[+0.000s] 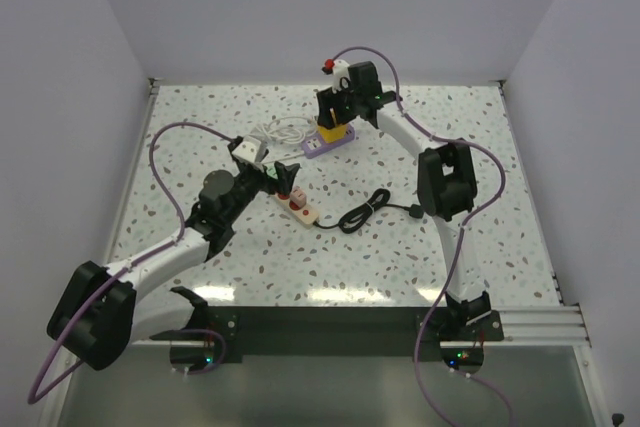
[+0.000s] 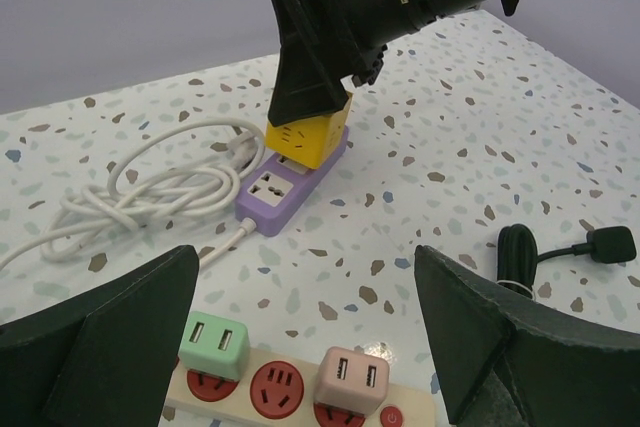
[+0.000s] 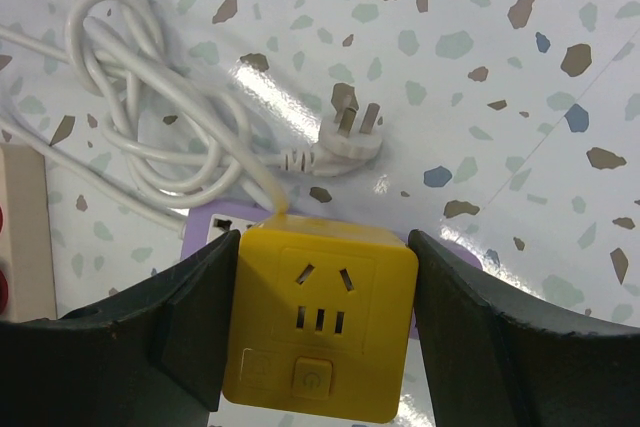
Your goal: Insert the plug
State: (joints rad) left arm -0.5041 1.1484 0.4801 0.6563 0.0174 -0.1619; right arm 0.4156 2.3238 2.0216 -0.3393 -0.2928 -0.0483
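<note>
My right gripper [image 3: 320,267] is half closed on the yellow cube adapter [image 3: 320,322], pads flat against its two sides. The purple strip [image 2: 285,185] sits directly beneath it, but I cannot tell if the pins are in. The cube should be square to the strip as I press straight down, without rocking. My left gripper [image 2: 305,282] hangs wide open and empty above the beige strip [image 2: 270,392]. I count two strips, three cube adapters (yellow, green [image 2: 215,345], pink [image 2: 350,379]), one white cord [image 3: 150,117] and one black cable [image 2: 520,257].

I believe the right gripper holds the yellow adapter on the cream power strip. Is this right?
No, the strip is wrong. The right gripper holds the yellow adapter on the purple power strip; the left wrist view shows it.
</note>
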